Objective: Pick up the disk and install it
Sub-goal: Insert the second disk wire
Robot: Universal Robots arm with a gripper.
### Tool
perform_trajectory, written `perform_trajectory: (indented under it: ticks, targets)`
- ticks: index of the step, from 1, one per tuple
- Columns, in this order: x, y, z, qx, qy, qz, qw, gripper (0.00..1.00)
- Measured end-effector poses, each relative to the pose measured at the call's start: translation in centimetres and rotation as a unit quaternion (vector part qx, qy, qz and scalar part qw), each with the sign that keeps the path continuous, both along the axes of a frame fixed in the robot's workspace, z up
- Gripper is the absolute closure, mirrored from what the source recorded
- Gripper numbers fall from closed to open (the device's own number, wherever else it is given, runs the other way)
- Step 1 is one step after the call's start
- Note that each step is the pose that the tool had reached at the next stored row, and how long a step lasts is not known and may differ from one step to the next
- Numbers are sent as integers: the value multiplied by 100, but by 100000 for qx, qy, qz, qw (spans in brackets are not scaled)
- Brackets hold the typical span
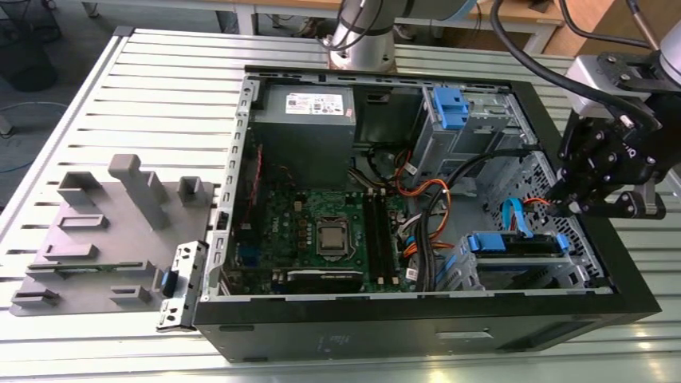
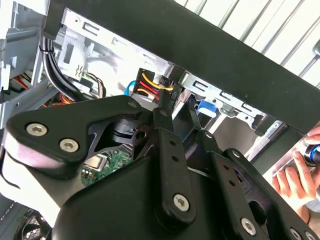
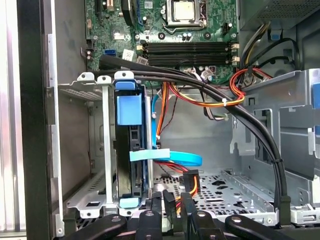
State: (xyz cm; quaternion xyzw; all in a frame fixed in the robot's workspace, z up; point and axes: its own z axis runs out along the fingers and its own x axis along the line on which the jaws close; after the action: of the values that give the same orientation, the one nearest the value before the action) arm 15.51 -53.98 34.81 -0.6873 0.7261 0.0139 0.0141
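Reading left to right in exterior view: one grey moulded tray (image 1: 107, 231) on table (image 1: 159, 80); one open PC case (image 1: 426, 327); one white sticker (image 1: 311, 103) on grey box (image 1: 303, 140), print illegible. Two blue brackets: bare clip (image 1: 451, 106), and disk (image 1: 516, 243) seated in drive cage (image 1: 468, 275). Pincer (image 1: 578, 209) part open, hanging just beside disk.

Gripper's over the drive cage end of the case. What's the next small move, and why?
Probably closing the fingers where they are, to grip the cable connector beside the disk. The disk stands on edge in its cage, and the gripper sits off to one side of it. Watch the light blue cable that crosses the disk's edge.
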Motion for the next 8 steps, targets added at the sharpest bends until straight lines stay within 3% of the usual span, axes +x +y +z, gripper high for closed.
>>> perform_trajectory:
  ticks: [8]
  targets:
    - [1,0,-2,-7,4,-8,100000,71]
